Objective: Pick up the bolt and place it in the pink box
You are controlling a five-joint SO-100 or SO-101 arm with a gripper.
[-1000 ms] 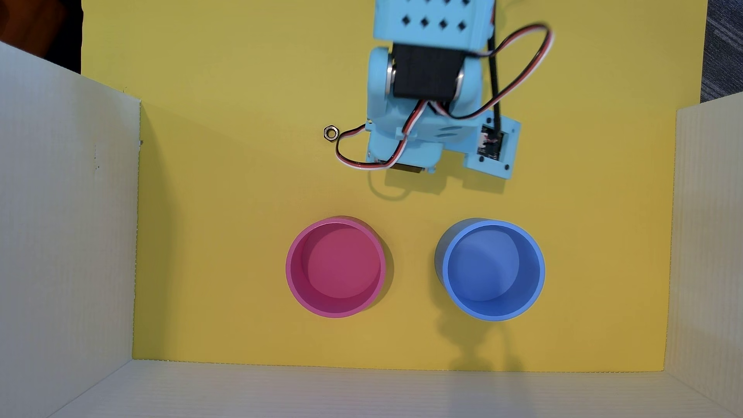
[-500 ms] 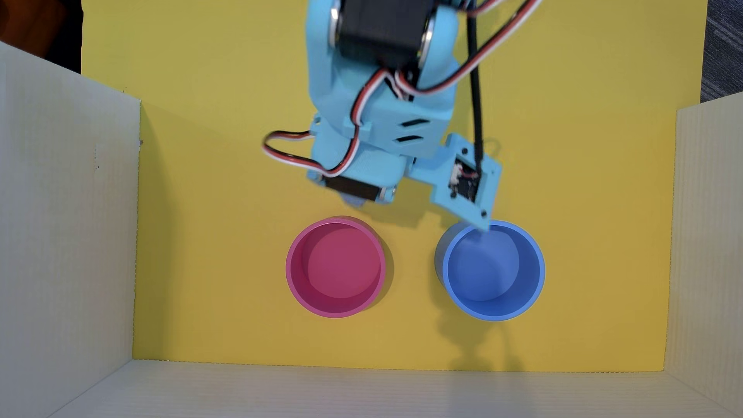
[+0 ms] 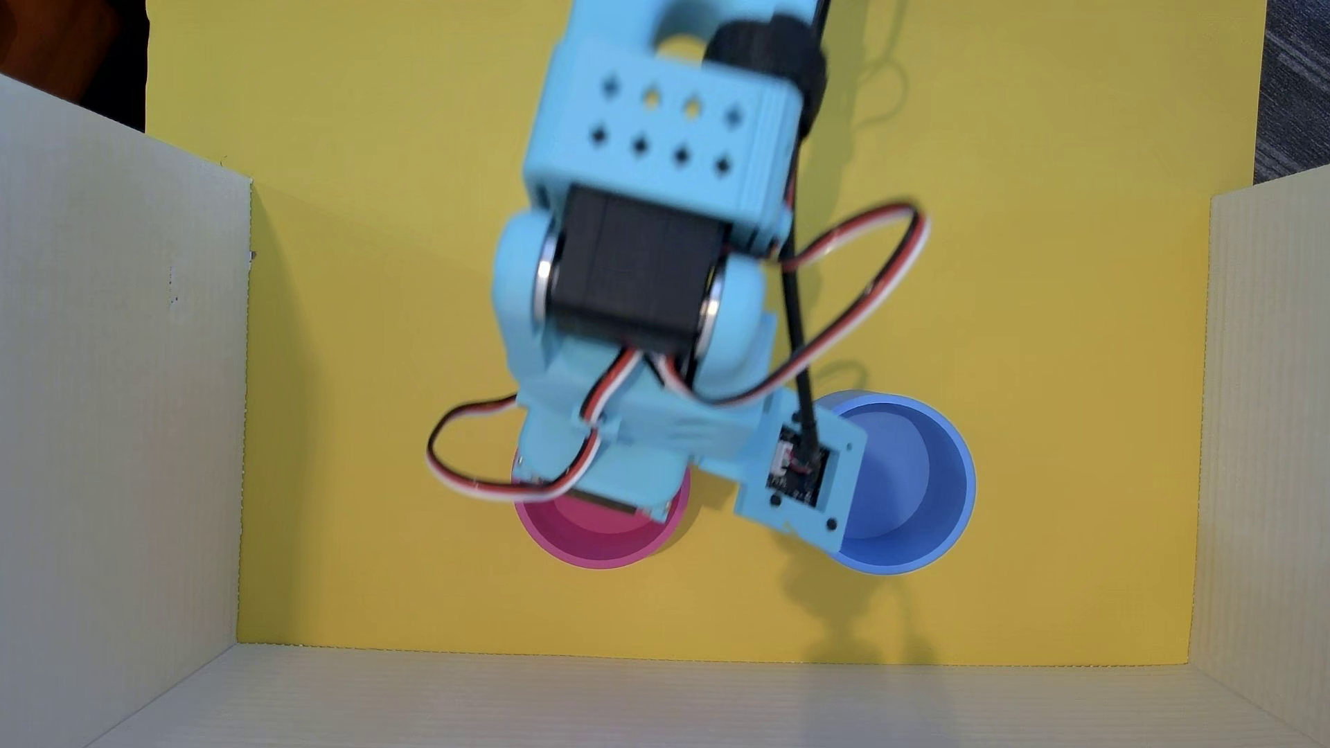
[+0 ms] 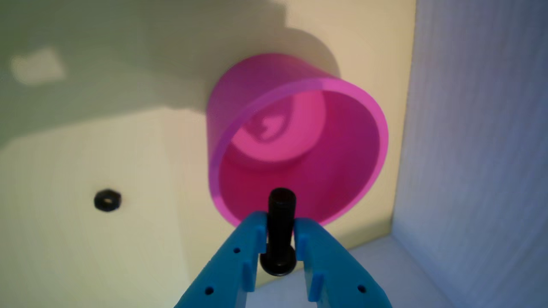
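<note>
In the wrist view my blue gripper [image 4: 280, 226] is shut on the black bolt [image 4: 281, 218]. The bolt's head sits between the fingers and its threaded end points at the pink box [image 4: 299, 141], over the box's near rim. The box stands upright and looks empty inside. In the overhead view the light blue arm hangs over the pink box [image 3: 604, 536] and hides my gripper and the bolt there.
A small dark nut [image 4: 107, 200] lies on the yellow floor, left of the pink box in the wrist view. A blue container [image 3: 907, 482] stands right of the pink box in the overhead view. White corrugated walls [image 3: 115, 403] enclose the yellow floor on three sides.
</note>
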